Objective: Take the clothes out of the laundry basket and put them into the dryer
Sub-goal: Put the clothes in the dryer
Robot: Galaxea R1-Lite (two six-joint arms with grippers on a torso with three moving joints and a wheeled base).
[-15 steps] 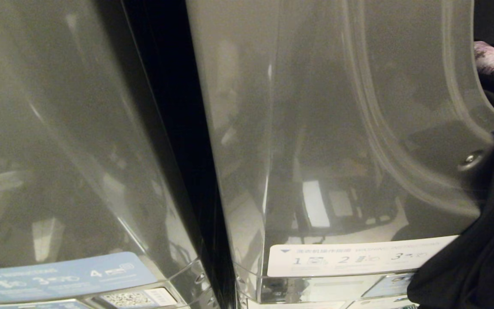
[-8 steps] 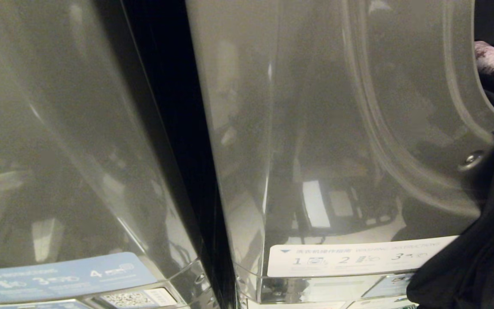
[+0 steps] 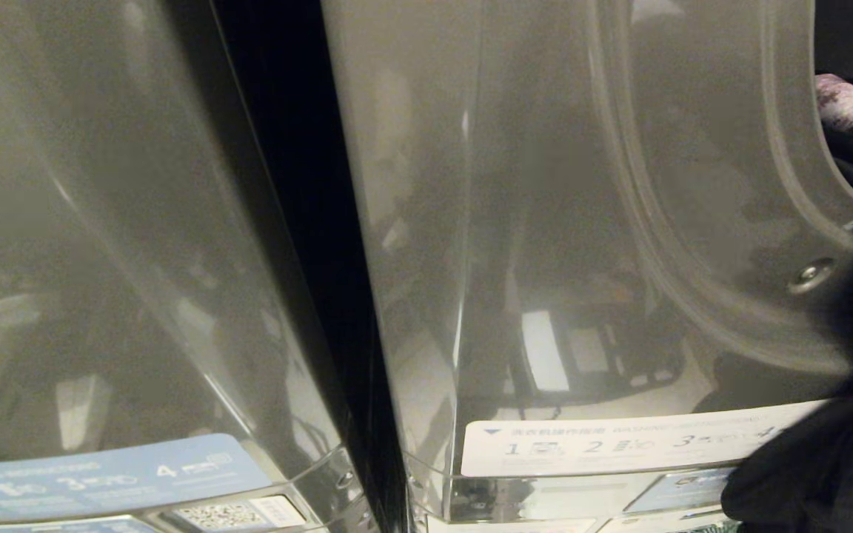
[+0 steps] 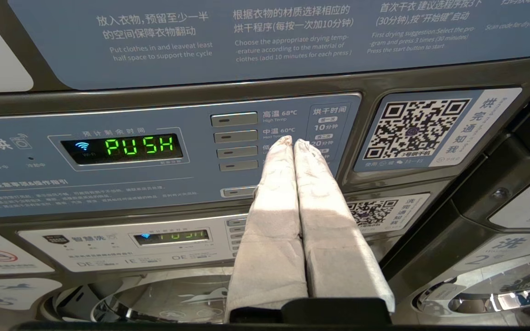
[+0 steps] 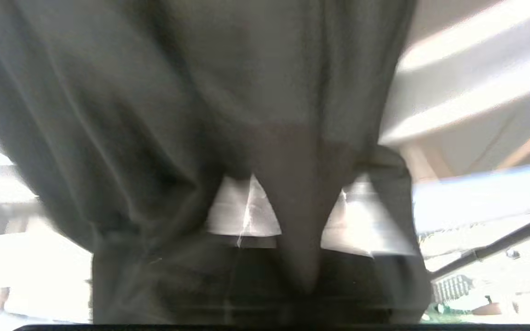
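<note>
Two glossy grey machine fronts fill the head view, split by a dark vertical gap (image 3: 300, 244). The right-hand grey dryer (image 3: 545, 222) carries a wide curved door rim (image 3: 700, 244) and a white instruction sticker (image 3: 619, 448) low on its face; the left-hand machine (image 3: 101, 244) bears a pale blue sticker (image 3: 108, 474). Their shiny panels reflect a dim room.

The right gripper (image 5: 295, 216) has its white-wrapped fingers (image 5: 242, 214) clamped on a fold of dark, soft black garment (image 5: 177, 115), which rises between the pads and spreads ahead of them, hiding most of what lies beyond. In the head view the same cloth (image 3: 841, 414) hangs at the dryer's door rim, below a mottled purple-and-white fabric (image 3: 852, 111).

The left gripper (image 4: 292, 145) is parked with its two cloth-covered fingers (image 4: 269, 220) pressed together, pointing at a blue control panel (image 4: 108, 170) whose green display (image 4: 138, 147) reads PUSH, with a QR code label (image 4: 414, 128) beside it.
</note>
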